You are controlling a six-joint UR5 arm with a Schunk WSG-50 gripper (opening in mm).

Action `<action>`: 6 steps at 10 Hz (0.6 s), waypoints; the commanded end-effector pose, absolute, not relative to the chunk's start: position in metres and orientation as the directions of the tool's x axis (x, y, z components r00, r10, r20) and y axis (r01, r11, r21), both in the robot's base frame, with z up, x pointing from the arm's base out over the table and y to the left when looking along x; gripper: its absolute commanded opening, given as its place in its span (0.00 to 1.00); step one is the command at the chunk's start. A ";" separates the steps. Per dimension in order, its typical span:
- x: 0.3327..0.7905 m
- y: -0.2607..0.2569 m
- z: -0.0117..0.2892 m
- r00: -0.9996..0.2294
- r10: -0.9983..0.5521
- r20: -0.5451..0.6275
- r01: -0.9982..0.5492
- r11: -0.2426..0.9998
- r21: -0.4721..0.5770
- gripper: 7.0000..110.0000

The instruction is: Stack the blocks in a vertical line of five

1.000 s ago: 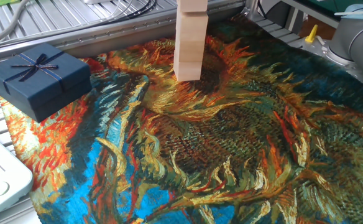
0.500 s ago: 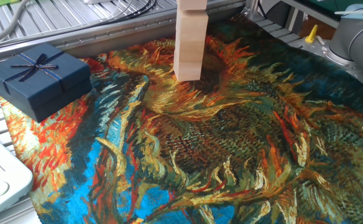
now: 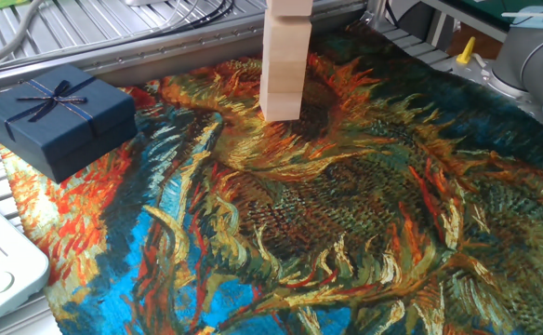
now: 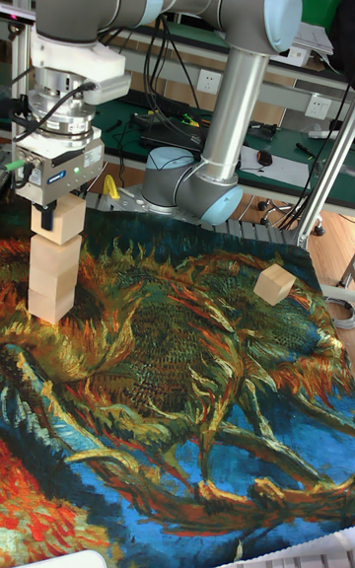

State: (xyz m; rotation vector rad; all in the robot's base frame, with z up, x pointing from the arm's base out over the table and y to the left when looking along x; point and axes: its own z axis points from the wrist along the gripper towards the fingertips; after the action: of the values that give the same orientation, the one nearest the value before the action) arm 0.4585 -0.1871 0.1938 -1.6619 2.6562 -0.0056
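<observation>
Landmark: the stack (image 4: pixel 54 267) of pale wooden blocks, standing on the sunflower-patterned cloth (image 4: pixel 187 390) near its far edge.

Stack height: in the tall fixed view I count four cubes, the top one (image 4: pixel 61 218) turned a little off square from those under it; the seams are faint, so the count is my best reading.

Gripper: the gripper (image 4: pixel 49 205) sits directly over the stack, its fingers down around the top cube. The fingers hide the contact, so I cannot tell whether they pinch it or have already let go.

Step in hand: seating and releasing the top cube, as I judge it.

Doing it well: the cube should rest flat on the one below before the fingers spread. Open slowly, then lift straight up, since any sideways drag could topple so narrow a column. The twist of the top cube matters less than its centre staying over the column.

Remaining block: one loose cube (image 4: pixel 275 283) lies tilted on the cloth, well to the right of the stack and apart from it. It would make the fifth.

Next pick: its skewed pose calls for turning the wrist to meet two flat faces.

Bystander: a dark blue gift box (image 3: pixel 56 115) sits left of the stack in the fixed view, well clear.
</observation>
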 end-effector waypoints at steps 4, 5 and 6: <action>0.462 -0.183 0.189 -0.432 -0.901 -0.026 -0.901 0.433 -0.025 0.00; 0.462 -0.184 0.188 -0.433 -0.901 -0.024 -0.901 0.434 -0.027 0.00; 0.462 -0.185 0.188 -0.432 -0.902 -0.018 -0.901 0.432 -0.030 0.00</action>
State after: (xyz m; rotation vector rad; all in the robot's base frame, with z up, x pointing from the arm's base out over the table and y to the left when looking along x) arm 0.4605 -0.1865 0.1885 -1.6664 2.6393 -0.0212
